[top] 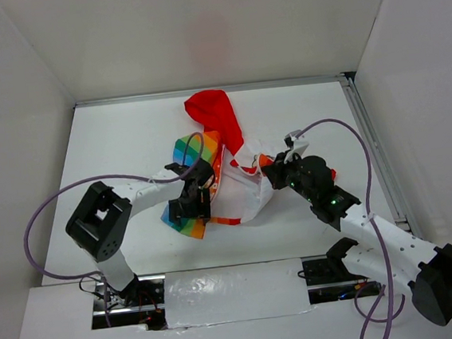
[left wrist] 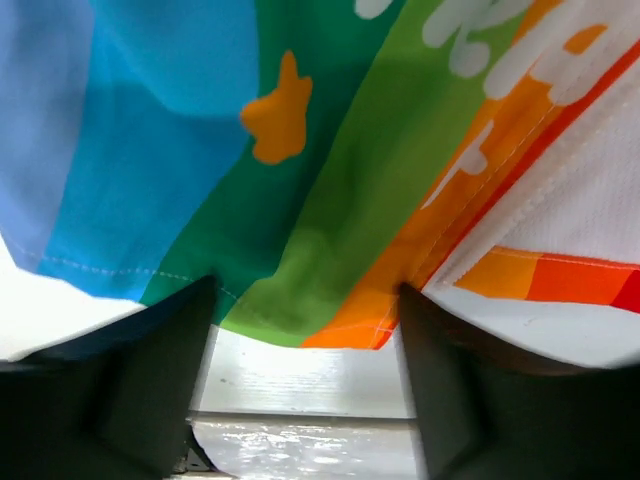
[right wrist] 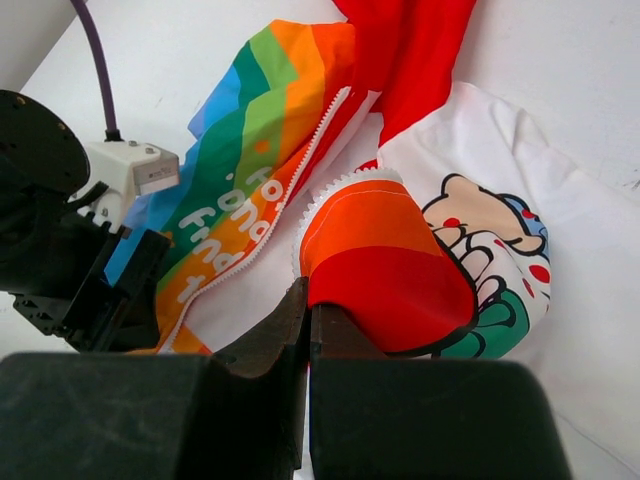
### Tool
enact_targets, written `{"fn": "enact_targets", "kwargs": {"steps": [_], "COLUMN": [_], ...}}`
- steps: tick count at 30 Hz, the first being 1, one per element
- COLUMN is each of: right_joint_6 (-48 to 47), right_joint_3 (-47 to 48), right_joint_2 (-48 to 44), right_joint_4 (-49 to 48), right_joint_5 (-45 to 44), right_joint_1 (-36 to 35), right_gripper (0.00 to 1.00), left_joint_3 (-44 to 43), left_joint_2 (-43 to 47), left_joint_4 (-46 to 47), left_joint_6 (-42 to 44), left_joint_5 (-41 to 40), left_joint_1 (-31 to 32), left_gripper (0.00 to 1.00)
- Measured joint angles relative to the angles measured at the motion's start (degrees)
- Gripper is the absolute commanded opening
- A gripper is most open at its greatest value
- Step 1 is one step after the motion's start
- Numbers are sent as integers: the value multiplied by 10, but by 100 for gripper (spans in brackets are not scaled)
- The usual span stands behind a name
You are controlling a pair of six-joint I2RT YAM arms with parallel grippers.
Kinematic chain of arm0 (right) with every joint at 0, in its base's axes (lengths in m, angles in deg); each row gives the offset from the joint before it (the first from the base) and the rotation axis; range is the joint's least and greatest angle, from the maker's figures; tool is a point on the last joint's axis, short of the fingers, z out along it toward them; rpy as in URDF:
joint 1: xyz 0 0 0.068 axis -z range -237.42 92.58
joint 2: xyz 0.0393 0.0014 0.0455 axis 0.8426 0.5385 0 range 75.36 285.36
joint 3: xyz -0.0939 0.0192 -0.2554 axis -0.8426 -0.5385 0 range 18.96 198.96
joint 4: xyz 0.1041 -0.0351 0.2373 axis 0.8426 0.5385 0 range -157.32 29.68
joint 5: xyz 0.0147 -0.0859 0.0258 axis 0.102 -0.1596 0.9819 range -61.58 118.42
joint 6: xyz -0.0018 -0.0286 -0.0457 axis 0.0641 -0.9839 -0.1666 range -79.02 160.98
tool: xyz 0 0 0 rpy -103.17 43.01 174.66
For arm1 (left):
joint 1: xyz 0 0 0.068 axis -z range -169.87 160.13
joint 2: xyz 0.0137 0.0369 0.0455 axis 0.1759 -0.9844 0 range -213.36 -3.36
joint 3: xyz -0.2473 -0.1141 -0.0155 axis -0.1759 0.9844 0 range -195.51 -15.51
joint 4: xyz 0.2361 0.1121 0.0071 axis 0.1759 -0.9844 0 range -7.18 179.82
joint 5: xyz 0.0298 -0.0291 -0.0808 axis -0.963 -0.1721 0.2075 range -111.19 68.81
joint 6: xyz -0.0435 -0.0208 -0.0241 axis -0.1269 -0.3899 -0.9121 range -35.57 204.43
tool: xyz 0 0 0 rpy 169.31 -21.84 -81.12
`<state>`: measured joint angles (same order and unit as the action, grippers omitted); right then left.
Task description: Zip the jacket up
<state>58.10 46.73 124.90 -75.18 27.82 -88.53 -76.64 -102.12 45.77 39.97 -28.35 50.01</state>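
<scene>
The jacket [top: 241, 196] lies open mid-table, red hood [top: 212, 111] at the far side, rainbow panel [top: 192, 153] on the left, and white body with a bear print [right wrist: 480, 225]. My left gripper [top: 191, 206] is open at the rainbow panel's near hem. In the left wrist view the green and orange hem [left wrist: 300, 300] hangs between the two spread fingers [left wrist: 150, 380]. My right gripper [right wrist: 308, 300] is shut on the edge of the jacket's right front panel. That orange-red panel [right wrist: 390, 270] is lifted and curled over, and its white zipper teeth [right wrist: 330, 190] show.
White walls enclose the table on the left, far and right sides. A metal rail [top: 372, 147] runs along the right edge. Purple cables [top: 53, 206] loop from both arms. A foil-like strip [top: 233, 289] lies between the arm bases at the near edge.
</scene>
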Motion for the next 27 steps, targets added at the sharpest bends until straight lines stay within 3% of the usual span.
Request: {"fn": "enact_targets", "kwargs": {"steps": [3,4,10,21,25,27], "right_joint_6": [0,0,4,11,13,13], "right_joint_3": [0,0,0,12,15,15], "right_joint_2": [0,0,4,29,32,32], "right_joint_4": [1,1,2,3,3,3], "right_joint_5": [0,0,1,20,26,28], "right_joint_1": [3,3,10,14,14,14], "right_gripper": [0,0,0,0,0,0], "left_joint_3": [1,0,0,33,51,59], "left_joint_2": [-11,-13,-16,13,34,53], "left_joint_4": [10,13,13,10,10,10], "left_joint_6": [9,10,7,-15,-21,-22], "left_joint_5": [8,14,26,35,37,41], "left_joint_1": [-1,-2,10,24,26,27], "left_gripper": [63,63,85,88,99,99]}}
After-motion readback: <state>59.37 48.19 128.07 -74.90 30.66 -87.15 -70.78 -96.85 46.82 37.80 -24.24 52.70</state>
